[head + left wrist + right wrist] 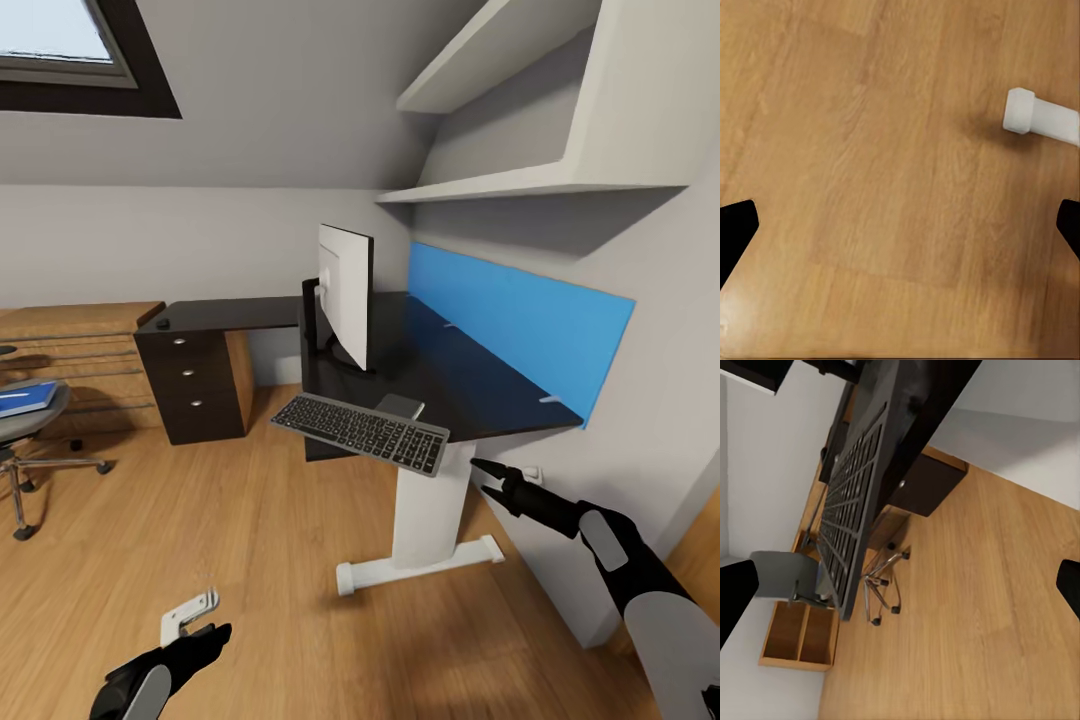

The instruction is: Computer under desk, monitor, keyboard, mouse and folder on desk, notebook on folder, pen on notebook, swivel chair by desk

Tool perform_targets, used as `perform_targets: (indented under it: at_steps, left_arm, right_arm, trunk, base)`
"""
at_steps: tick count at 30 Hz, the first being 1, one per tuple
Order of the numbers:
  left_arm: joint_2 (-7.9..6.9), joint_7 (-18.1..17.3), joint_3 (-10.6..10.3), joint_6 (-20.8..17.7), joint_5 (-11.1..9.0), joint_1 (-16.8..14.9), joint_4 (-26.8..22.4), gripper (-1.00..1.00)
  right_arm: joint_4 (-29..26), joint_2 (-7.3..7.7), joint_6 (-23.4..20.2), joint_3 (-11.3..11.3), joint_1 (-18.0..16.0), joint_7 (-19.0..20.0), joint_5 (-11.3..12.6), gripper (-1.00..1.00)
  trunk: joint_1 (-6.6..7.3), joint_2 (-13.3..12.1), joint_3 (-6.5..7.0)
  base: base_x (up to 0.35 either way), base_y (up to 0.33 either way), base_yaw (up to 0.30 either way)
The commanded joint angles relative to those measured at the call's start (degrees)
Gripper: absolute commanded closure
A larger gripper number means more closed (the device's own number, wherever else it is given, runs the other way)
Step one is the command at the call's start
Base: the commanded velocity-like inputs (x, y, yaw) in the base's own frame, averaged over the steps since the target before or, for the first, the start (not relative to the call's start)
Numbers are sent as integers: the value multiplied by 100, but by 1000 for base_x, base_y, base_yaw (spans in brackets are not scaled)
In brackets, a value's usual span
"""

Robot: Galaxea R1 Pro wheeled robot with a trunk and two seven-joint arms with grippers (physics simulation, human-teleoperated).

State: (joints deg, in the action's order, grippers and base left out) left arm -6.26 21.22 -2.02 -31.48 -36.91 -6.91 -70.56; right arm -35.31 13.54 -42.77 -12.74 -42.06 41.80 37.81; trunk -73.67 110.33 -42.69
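Observation:
The black-topped desk [470,385] stands against the right wall on a white leg. On it the monitor [345,295] shows its white back. The keyboard [360,432] lies tilted, overhanging the desk's front edge, and it runs along the desk's edge in the right wrist view [851,502]. A small grey slab [400,405], perhaps the notebook, lies behind it. The mouse [162,322] sits on the far wing. At far left the swivel chair [25,440] carries the blue folder [25,397]. My right gripper [483,477] is open beside the keyboard. My left gripper [205,615] hangs open over the floor. The computer is out of view.
A black drawer unit [195,385] stands under the desk's far wing, with low wooden shelf units [80,340] to its left. The desk's white foot [420,565] reaches over the wood floor [885,165]. Wall shelves [520,180] hang above a blue panel [520,315].

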Motion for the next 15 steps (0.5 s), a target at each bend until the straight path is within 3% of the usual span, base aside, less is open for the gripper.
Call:
perform_targets:
  at_steps: [1, 15]
  left_arm:
    - [-6, 57, -16, -6, -58, -3, 5, -100]
    - [1, 58, -25, -8, -67, -3, 59, -100]
  right_arm:
    - [8, -3, -34, -13, -4, 7, 8, -100]
    - [316, -245, -101, -25, -4, -48, 80, -100]
  trunk:
    - [0, 3, -6]
    - [0, 3, -6]
  base:
    - [29, 0, 0]
    - [5, 0, 0]
